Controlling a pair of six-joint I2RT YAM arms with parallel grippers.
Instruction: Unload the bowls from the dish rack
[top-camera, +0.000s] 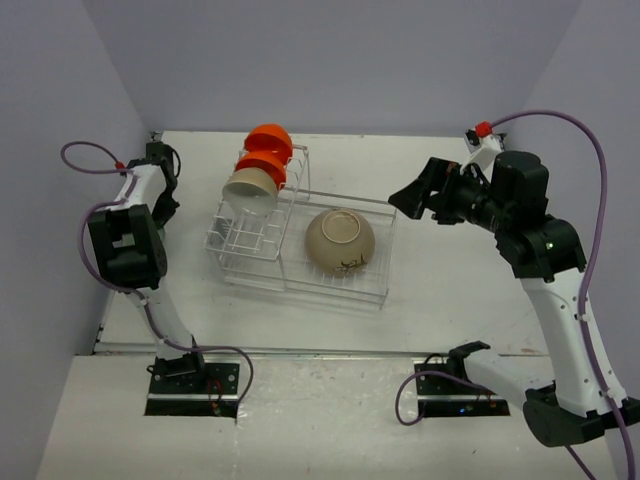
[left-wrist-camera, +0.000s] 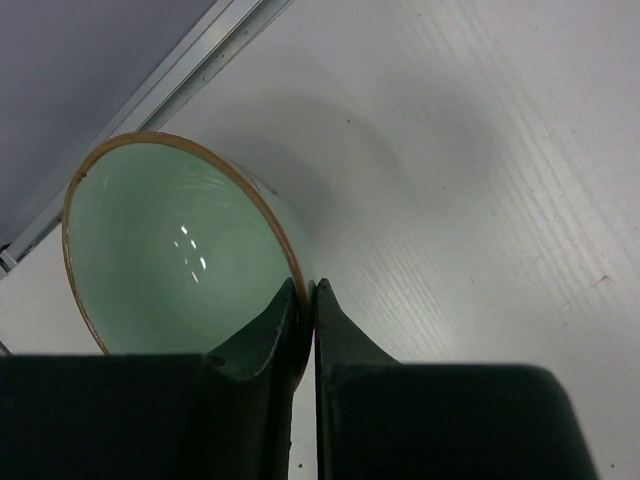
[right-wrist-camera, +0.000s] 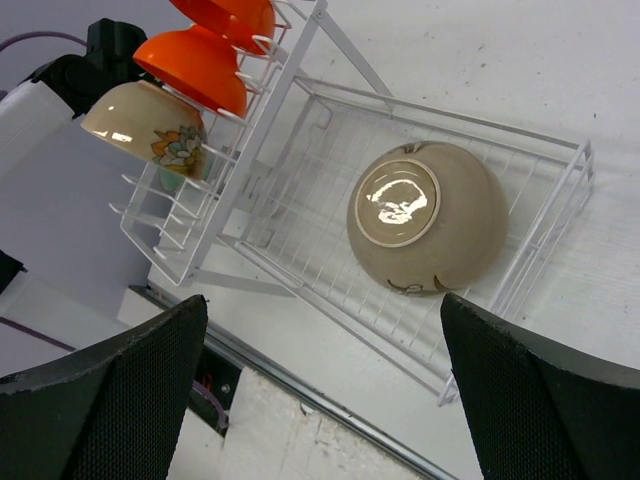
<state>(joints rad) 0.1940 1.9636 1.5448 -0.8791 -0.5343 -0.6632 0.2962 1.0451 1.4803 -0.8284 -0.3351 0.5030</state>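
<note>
Over at the far left, my left gripper (left-wrist-camera: 305, 300) pinches the glossy mint bowl (left-wrist-camera: 170, 260) by its brown-trimmed rim. My right gripper (right-wrist-camera: 322, 310) is spread wide. Up in the slots of the wire rack (top-camera: 245, 262) are two orange bowls (top-camera: 262, 165) and a beige bowl (top-camera: 250, 190); the tan bowl (top-camera: 340, 242) sits upside down in its basket.

Mid-bench (top-camera: 450, 290): white-silver wire dish rack (top-camera: 300, 272), upright slotted section left, low basket section right. In the upright section, first small orange round bowl (top-camera: 268, 138) at the far end, second small orange round bowl (top-camera: 262, 167) before it, small beige round bowl (top-camera: 250, 190) nearest. In the basket: large tan round bowl (top-camera: 340, 242), upside down. Pale mint-green round bowl (left-wrist-camera: 170, 260) by the bench's left edge, rim between the left pincer (left-wrist-camera: 306, 300) fingers. Right pincer (top-camera: 400, 200) right of the rack, apart.
</note>
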